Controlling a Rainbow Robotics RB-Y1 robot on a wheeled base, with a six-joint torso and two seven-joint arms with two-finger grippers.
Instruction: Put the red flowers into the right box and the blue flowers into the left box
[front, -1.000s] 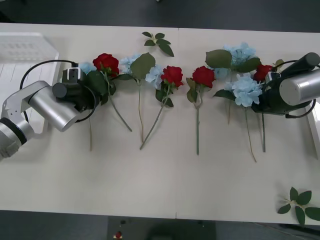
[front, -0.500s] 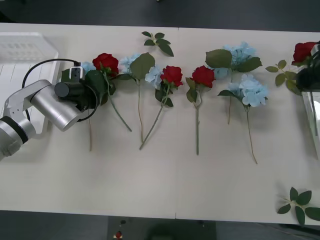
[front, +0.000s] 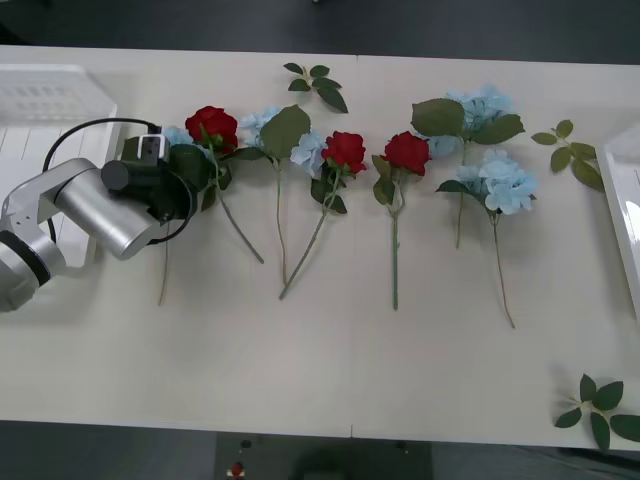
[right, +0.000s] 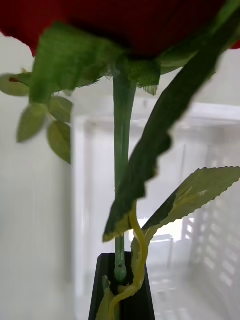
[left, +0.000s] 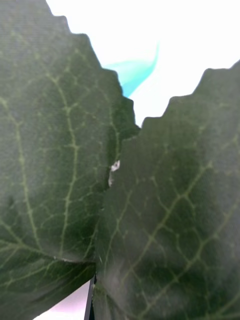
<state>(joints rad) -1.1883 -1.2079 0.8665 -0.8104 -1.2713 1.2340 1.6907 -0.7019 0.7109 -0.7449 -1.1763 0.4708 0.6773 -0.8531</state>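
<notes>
Left arm (front: 70, 215): left side of front view, forearm angled toward upper right.
Right gripper (right: 122, 287): black fingers clamped together.

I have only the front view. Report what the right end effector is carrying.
Observer: The right end effector is shut on a red rose, pinching its green stem.
Operator: Tell me what lies beyond it.
Observer: The white right box, with its latticed wall, lies behind the stem.
Operator: Now give me the left wrist camera.
Observer: Two dark green leaves press close to the lens, and a bit of the pale blue flower peeks between them.
</notes>
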